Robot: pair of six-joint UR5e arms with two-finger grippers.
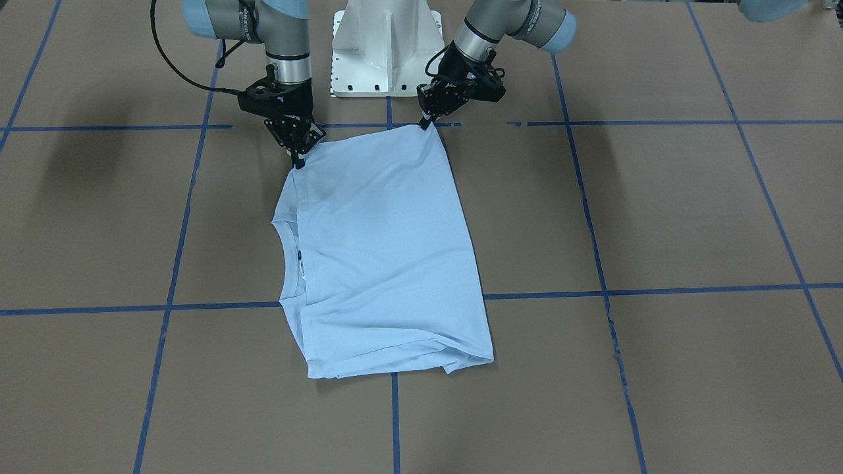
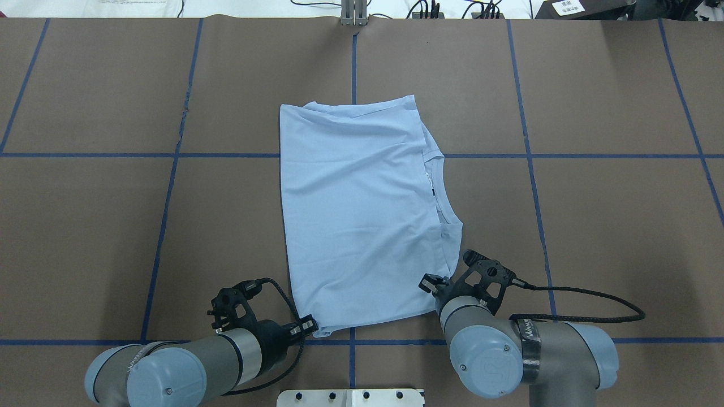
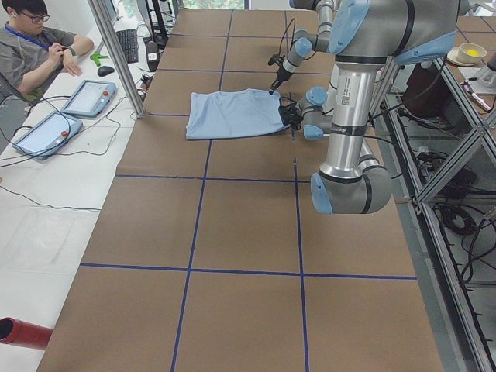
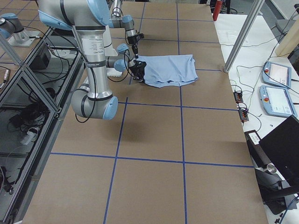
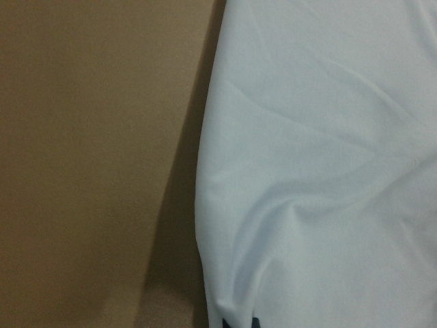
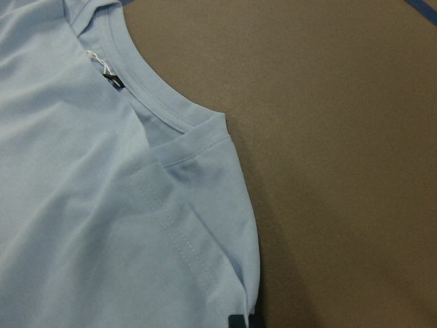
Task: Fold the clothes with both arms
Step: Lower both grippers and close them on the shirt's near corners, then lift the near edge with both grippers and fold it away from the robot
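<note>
The light blue T-shirt [image 1: 382, 263] lies folded on the brown table, with its collar and dark label [image 1: 299, 253] toward my right side. The chest print is hidden. My left gripper [image 1: 427, 122] is shut on the shirt's near corner on the hem side, also seen in the overhead view [image 2: 310, 326]. My right gripper [image 1: 299, 160] is shut on the near corner by the shoulder, below the collar [image 2: 432, 282]. Both held corners are raised slightly. The left wrist view shows fabric [image 5: 328, 171] and the right wrist view shows the collar [image 6: 157, 102]. Dark fingertips sit at each bottom edge.
The white pedestal base [image 1: 387, 46] stands just behind the shirt's near edge. Blue tape lines [image 1: 395, 421] grid the brown table. An operator [image 3: 35, 46] with teach pendants [image 3: 89, 97] sits beyond the far table edge. A metal post [image 2: 354, 14] stands at the far edge.
</note>
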